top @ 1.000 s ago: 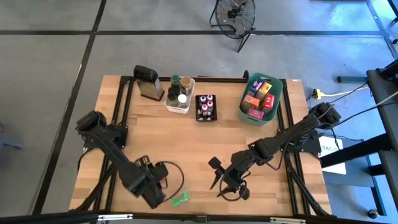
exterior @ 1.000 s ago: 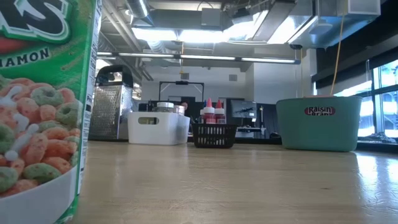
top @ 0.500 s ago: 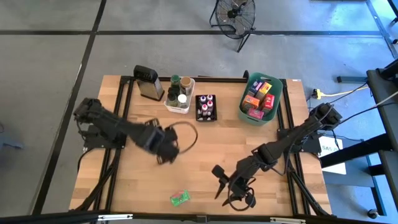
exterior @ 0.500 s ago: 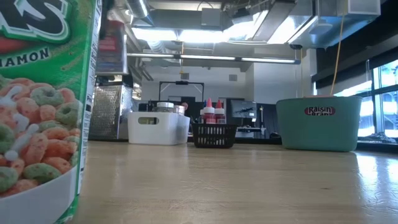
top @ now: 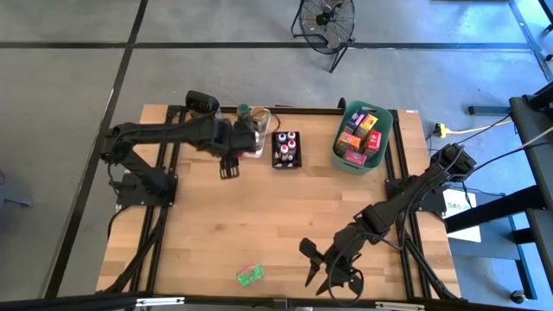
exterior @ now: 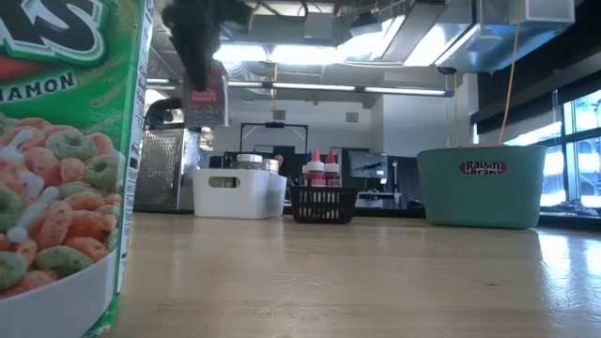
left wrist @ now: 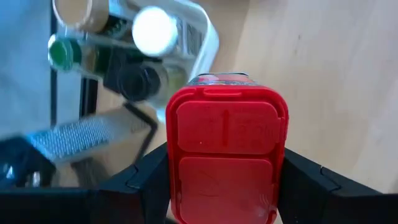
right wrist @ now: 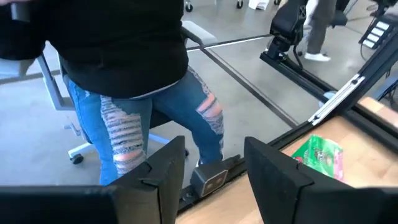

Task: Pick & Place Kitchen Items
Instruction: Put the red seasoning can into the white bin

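Fingers of the left gripper (top: 230, 149) are clamping a red-lidded container, now carried from the near worktop edge to just beside the white bin (top: 257, 152); placement is likely next. Right gripper (top: 313, 259) is hanging near the front edge, fingers apart and empty, a green packet (top: 249, 276) lying nearby.

Low view: the red-lidded container (exterior: 205, 99) is hanging above the grater (exterior: 167, 169), blurred.

Left wrist view: lid in the centre of the frame, label hidden.

Right wrist view: a seated person beyond the worktop.
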### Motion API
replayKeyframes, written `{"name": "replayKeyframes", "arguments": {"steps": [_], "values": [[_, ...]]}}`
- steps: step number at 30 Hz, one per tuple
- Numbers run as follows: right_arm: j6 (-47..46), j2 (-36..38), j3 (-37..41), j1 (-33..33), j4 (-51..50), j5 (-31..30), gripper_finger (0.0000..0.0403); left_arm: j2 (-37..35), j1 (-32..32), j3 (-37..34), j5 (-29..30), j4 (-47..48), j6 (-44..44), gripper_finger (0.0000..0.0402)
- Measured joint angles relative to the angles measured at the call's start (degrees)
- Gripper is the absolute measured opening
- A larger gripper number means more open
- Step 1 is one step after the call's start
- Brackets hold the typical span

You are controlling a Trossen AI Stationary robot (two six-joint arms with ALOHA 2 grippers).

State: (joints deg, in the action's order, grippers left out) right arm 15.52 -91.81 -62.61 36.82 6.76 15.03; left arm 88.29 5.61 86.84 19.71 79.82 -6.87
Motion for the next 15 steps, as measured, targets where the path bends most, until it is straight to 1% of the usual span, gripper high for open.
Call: {"name": "replayKeyframes", "arguments": {"steps": [3, 6, 13, 15], "values": [[3.2, 0.0, 0.0, -0.4, 0.0, 0.0, 0.0167, 0.0, 4.9, -1.0, -3.3, -4.0, 6.6, 0.0219], [5.3, 0.0, 0.0, -1.2, -0.2, 0.0, 0.0167, 0.0, 9.0, -2.8, -6.3, -6.2, 11.4, 0.0219], [5.0, 0.0, 0.0, -2.3, -1.3, 0.0, 0.0167, 0.2, 16.7, -8.3, -8.2, -12.7, 20.9, 0.0219], [4.9, 0.0, 0.0, -2.3, -1.7, 0.0, 0.0167, 0.3, 18.8, -9.0, -9.8, -14.8, 22.7, 0.0219]]}}
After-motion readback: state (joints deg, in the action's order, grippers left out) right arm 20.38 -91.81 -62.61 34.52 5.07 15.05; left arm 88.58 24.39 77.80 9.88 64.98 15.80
